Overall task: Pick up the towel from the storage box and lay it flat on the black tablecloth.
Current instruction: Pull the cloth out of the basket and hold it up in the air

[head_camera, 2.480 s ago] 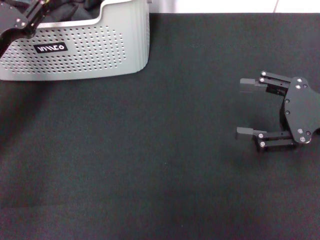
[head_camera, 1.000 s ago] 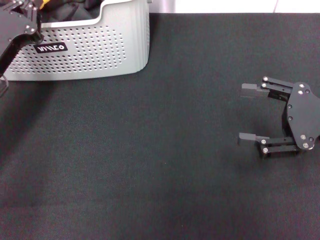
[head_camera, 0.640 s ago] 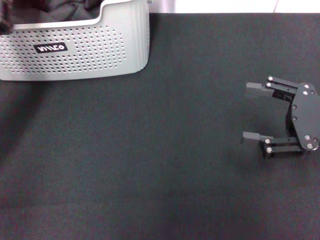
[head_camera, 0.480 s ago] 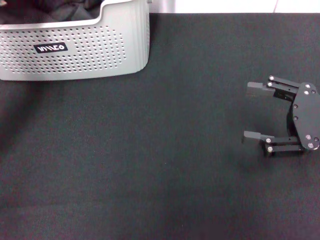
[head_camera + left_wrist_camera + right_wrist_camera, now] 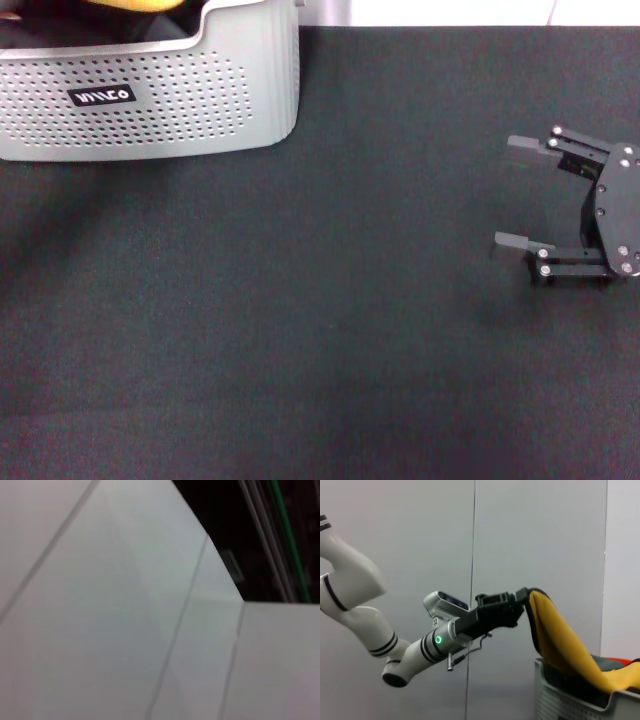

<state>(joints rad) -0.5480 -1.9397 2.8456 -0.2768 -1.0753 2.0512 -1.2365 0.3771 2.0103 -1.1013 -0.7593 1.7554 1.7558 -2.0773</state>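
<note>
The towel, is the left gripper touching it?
Touching. The right wrist view shows the left gripper shut on the towel's top edge, lifting it from the storage box.

Pale grey panelled wall point(image 5: 535, 540) behind.

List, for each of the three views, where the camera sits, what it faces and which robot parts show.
Head: above, looking down on the black tablecloth, the storage box and the open right tool.
Left wrist: faces pale wall panels; no robot part shows.
Right wrist: looks sideways at the left tool lifting the towel.
Shared: box and yellow towel, head and right wrist.
</note>
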